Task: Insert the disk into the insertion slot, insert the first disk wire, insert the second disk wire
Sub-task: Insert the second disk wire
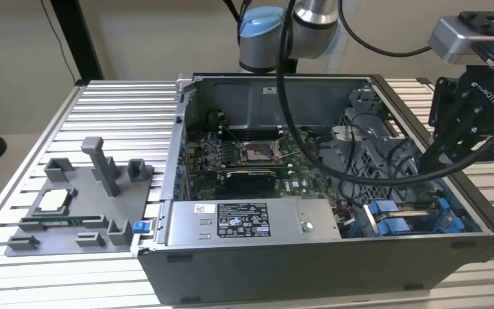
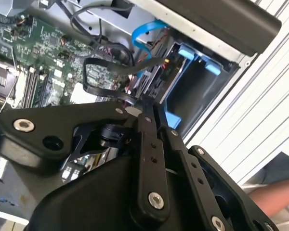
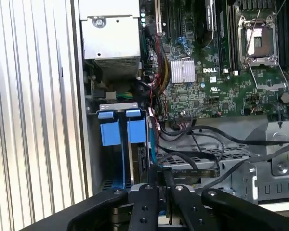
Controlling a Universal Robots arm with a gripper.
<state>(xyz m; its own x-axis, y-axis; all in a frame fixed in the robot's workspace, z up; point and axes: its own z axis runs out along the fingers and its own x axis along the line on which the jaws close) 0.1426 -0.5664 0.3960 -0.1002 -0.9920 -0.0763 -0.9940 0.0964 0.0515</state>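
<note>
Black fingers of the gripper (image 3: 160, 179) sit nearest in both wrist views, pressed together at the tips. As far as I can judge, they are pinching the plug end of a black wire (image 2: 85, 76) that loops away from them. That wire should be light and limp along its length, yet springy enough to tug sideways. The sound place to hold it is therefore the stiff plug itself, squarely across its flat sides (a grip on the cord would let the plug swing). Its contacts are likely fragile, and a tilted push could bend them.

Just beyond the fingertips the disk (image 3: 134, 166) stands on edge in the slot (image 1: 406, 225), so the seating step looks done. Seen edge-on, it shows a thin brownish strip below a bright blue tab (image 3: 137, 131), and its label is hidden. I would expect it to be stiff, fairly heavy for its bulk and unkind to knocks, best held by its blue frame. Beside it a second bay (image 2: 195, 91) with blue rails gapes dark, and a thin blue wire (image 2: 143, 28) arcs above.

Further off lies the green circuit board (image 3: 207, 91), then the grey power box (image 1: 247, 222) with its label, all inside the grey case (image 1: 316, 273) on a ribbed metal table (image 1: 118, 109)
</note>
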